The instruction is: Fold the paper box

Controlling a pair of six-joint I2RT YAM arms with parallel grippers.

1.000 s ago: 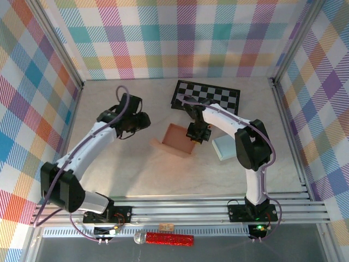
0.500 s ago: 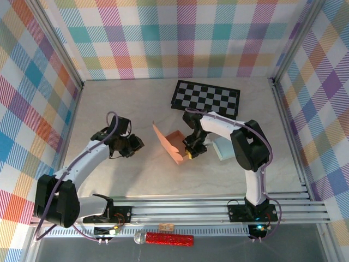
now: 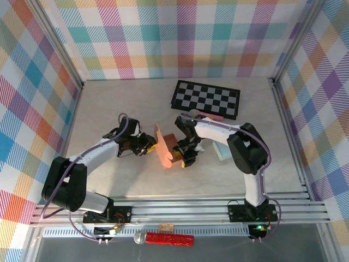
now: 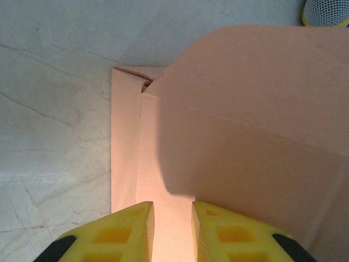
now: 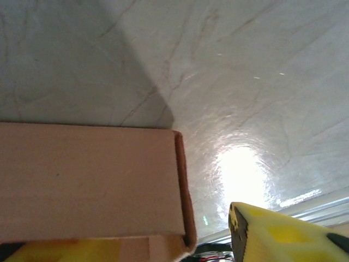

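Top external view: the paper box [image 3: 166, 150] sits on the tabletop [image 3: 125, 180] just nearside of the checkerboard mat [image 3: 206, 99], one tall flap upright. Left gripper [image 3: 150, 147] jaws are narrowly spread beside that flap. Right gripper [image 3: 183, 159] jaws are spread astride a side wall, clamping nothing. Risk: unheld, the creases may spring open, or a push may slide the box across the glossy marbled surface. Material: thin matte salmon card, sharply creased.

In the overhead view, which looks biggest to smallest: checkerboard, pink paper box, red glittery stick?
1. Checkerboard, clearly largest.
2. Pink paper box.
3. Red glittery stick.
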